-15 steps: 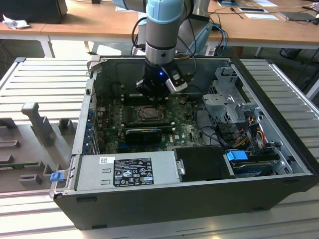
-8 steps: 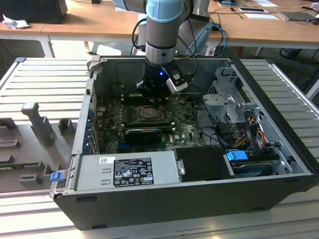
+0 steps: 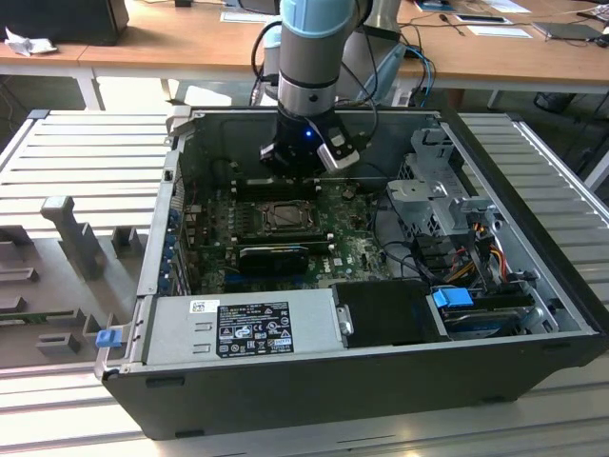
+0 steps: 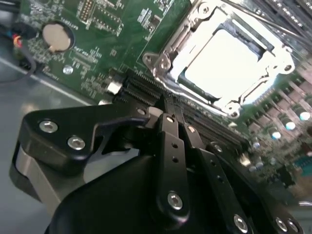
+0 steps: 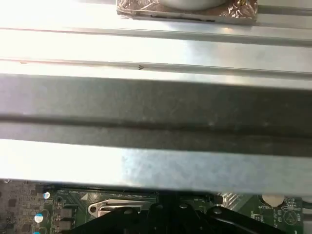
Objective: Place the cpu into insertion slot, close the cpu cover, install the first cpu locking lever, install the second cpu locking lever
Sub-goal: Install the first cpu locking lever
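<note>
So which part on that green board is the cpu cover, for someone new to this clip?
Start at the open computer case, then the green motherboard on its floor. Near the board's middle, just below the robot's hand, sits the cpu cover: a shiny metal frame with a square window, unlike the long black slots beside it.

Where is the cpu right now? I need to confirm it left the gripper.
The cpu sits in the socket on the green board, framed by the cpu cover, just beyond the gripper in the second wrist view; in the exterior view it lies mid-board below the arm.
</note>
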`<act>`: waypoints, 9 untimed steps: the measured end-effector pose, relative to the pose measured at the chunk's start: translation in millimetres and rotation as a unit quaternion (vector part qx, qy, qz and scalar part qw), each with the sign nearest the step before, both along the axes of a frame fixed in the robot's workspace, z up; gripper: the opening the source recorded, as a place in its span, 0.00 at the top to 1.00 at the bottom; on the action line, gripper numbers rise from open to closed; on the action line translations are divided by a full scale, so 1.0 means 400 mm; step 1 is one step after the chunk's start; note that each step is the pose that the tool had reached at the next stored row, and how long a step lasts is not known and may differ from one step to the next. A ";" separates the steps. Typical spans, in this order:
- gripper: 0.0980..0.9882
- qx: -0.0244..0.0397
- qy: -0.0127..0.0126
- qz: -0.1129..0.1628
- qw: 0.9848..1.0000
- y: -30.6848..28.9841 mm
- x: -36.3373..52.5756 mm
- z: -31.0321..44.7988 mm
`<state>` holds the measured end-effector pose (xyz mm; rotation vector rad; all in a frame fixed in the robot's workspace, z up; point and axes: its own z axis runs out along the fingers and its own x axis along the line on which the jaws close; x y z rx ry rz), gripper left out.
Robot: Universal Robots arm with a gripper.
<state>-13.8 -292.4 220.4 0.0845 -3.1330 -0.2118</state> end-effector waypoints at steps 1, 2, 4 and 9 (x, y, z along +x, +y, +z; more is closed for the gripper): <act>0.99 0.000 0.000 0.000 1.000 0.000 0.000 0.006; 0.99 0.000 0.000 0.000 1.000 0.000 0.000 0.006; 0.99 0.000 0.000 0.000 1.000 -0.004 0.000 0.006; 0.99 0.000 0.000 0.000 1.000 -0.010 0.000 0.006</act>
